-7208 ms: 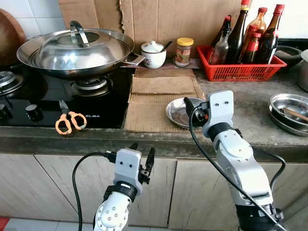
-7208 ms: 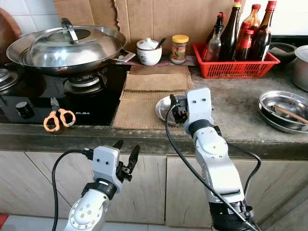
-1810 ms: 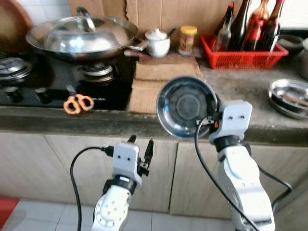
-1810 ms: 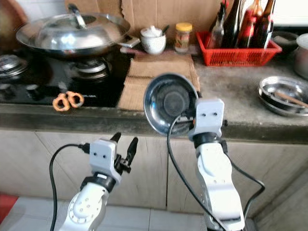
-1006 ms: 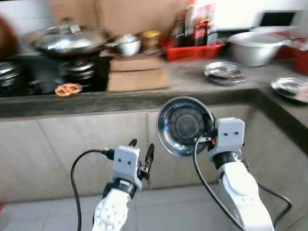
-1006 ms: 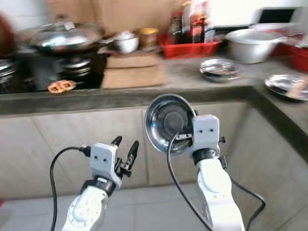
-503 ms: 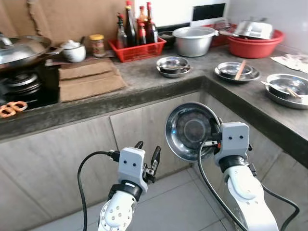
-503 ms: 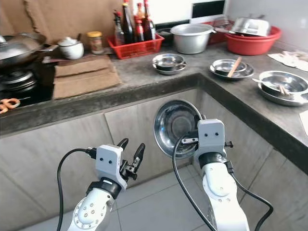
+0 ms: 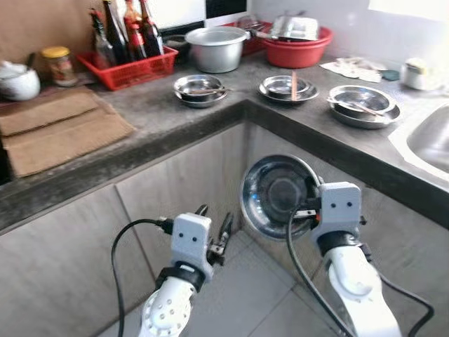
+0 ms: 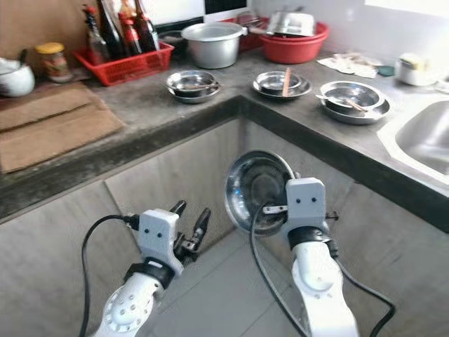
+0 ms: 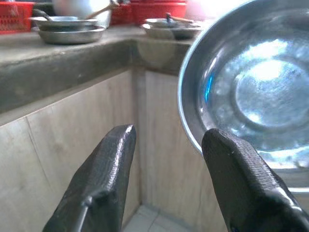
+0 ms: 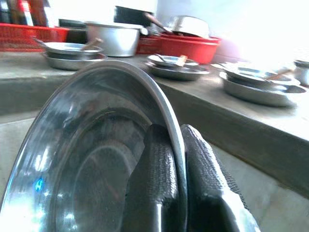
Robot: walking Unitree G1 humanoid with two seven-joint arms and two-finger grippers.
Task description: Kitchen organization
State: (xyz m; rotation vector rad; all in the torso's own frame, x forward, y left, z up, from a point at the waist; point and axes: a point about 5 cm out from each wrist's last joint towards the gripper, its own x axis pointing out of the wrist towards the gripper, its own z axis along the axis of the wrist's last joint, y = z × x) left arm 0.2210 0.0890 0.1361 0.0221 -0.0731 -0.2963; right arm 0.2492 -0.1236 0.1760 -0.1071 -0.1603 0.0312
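My right gripper [image 9: 309, 207] is shut on the rim of a round steel plate [image 9: 273, 194], held upright in front of the corner cabinet below the counter edge. In the right wrist view the two fingers [image 12: 159, 174] pinch the steel plate [image 12: 82, 179] rim between them. My left gripper [image 9: 214, 228] hangs low and open with nothing in it; its fingers [image 11: 104, 169] frame the plate's edge [image 11: 241, 92] in the left wrist view. Several steel dishes [image 9: 198, 89] sit on the grey L-shaped counter [image 9: 161, 116], some with spoons or chopsticks.
A red basket of bottles [image 9: 126, 60], a steel pot [image 9: 215, 48] and a red basin [image 9: 293, 43] stand at the back. A sink [image 9: 429, 144] lies at the right. Brown mats [image 9: 56, 130] lie at the left. Tiled floor [image 9: 238, 295] shows below.
The view has swung further right: the stove and scissors have left the picture and the sink has come in. The plate stays upright in my right gripper.
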